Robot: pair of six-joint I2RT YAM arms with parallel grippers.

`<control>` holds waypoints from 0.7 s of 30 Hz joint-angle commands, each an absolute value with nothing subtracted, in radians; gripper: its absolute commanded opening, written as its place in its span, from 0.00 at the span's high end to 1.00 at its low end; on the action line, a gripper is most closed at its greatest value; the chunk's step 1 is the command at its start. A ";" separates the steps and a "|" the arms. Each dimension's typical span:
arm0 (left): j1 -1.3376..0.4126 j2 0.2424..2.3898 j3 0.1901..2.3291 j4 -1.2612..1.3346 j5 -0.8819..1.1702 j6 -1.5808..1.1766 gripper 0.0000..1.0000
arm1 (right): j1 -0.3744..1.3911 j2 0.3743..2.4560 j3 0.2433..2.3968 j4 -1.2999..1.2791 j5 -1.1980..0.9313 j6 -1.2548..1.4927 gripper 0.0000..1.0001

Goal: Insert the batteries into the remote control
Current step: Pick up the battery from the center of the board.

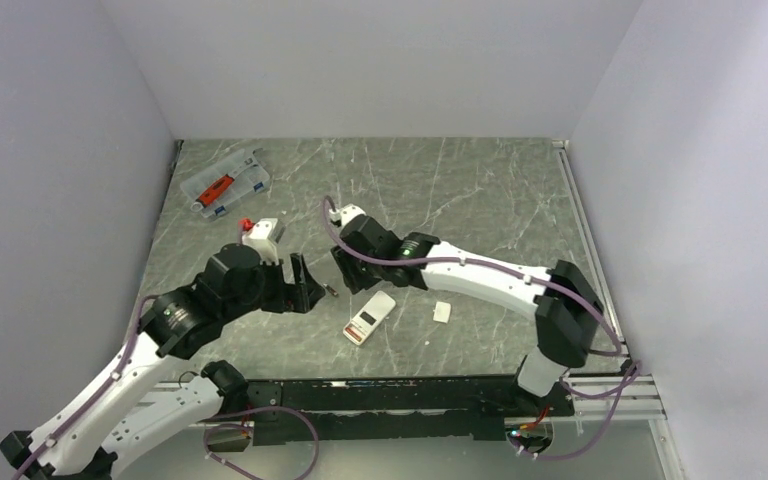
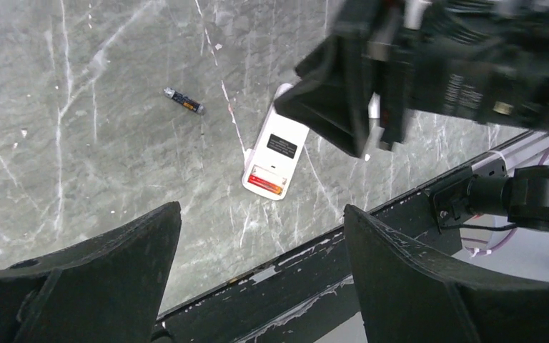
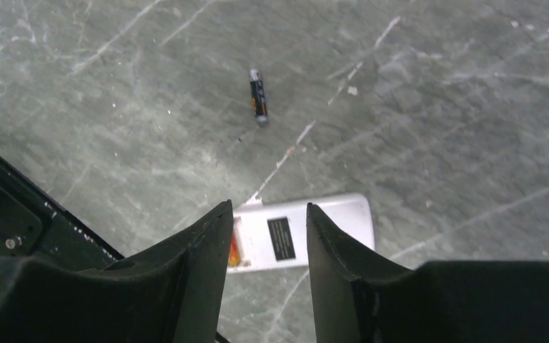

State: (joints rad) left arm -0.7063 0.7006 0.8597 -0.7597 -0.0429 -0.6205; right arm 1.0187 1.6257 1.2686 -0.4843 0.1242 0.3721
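The white remote control (image 1: 370,318) lies back up on the marble table, its dark label showing in the left wrist view (image 2: 281,146). A reddish-orange battery lies in the open compartment at its near end. One battery (image 1: 330,292) lies loose on the table to the remote's left, also seen in the left wrist view (image 2: 184,101) and the right wrist view (image 3: 258,95). My right gripper (image 3: 269,207) is open and empty, hovering over the remote (image 3: 329,230). My left gripper (image 2: 261,209) is wide open and empty, above the table beside the loose battery.
A small loose white square piece (image 1: 442,312) lies right of the remote. A clear plastic organiser case (image 1: 225,183) with a red tool stands at the back left. The black rail (image 1: 400,392) runs along the near table edge. Grey walls enclose three sides.
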 commanded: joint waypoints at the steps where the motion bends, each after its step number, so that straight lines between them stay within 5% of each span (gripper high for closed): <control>1: -0.705 0.664 0.927 -0.845 -0.051 -0.563 0.11 | 1.015 1.726 1.391 -0.515 0.079 0.347 0.55; 9: -0.706 0.593 0.936 -0.854 0.002 -0.510 0.09 | 1.011 1.903 1.526 -0.540 0.065 0.350 0.56; 12: -0.706 0.569 0.938 -0.854 0.036 -0.491 0.09 | 1.003 1.949 1.559 -0.546 0.066 0.358 0.60; 18: -0.706 0.511 0.897 -0.799 0.108 -0.475 0.06 | 0.978 2.024 1.593 -0.550 0.076 0.376 0.85; 21: -0.706 0.493 0.895 -0.800 0.108 -0.476 0.05 | 0.973 2.047 1.592 -0.541 0.067 0.383 0.87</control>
